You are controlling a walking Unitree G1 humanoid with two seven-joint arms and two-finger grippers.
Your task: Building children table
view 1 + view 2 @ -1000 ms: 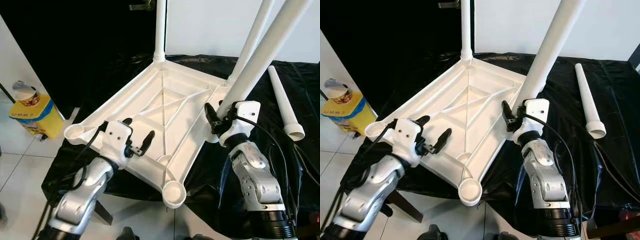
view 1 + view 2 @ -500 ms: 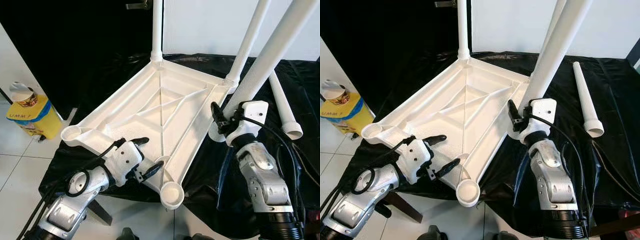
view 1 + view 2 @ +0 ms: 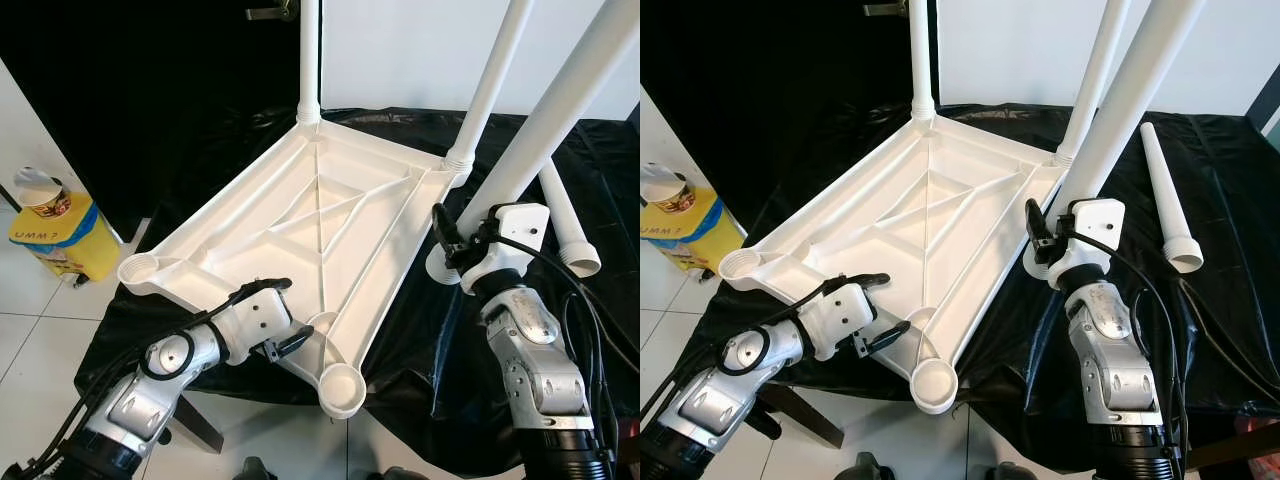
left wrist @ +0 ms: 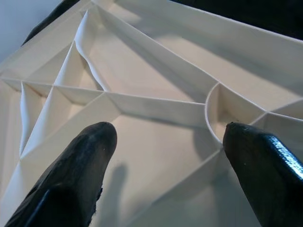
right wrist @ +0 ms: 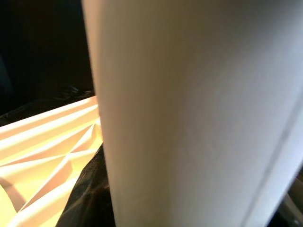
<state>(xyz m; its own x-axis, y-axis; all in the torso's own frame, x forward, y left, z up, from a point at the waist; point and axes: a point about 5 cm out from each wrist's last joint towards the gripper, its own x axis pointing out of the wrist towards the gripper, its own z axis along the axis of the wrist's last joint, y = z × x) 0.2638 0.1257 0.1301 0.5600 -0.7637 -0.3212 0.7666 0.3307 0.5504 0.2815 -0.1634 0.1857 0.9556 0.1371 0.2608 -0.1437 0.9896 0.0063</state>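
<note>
A black cloth (image 3: 590, 170) covers the work surface. On it, the right gripper (image 3: 455, 243) pinches a loose white leg (image 3: 560, 95) near its flared foot, while the left gripper (image 3: 275, 318), fingers spread, hovers over the upturned tabletop (image 3: 330, 215) near its empty corner socket (image 3: 341, 381). The hollow plastic looks light, stiff and slick, so a low grip seems wisest.

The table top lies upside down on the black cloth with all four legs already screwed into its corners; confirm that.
Not all four. Two corner sockets of the table top are empty in the left eye view; two legs stand fitted, the right gripper holds a third leg, and a spare leg lies on the cloth.
</note>
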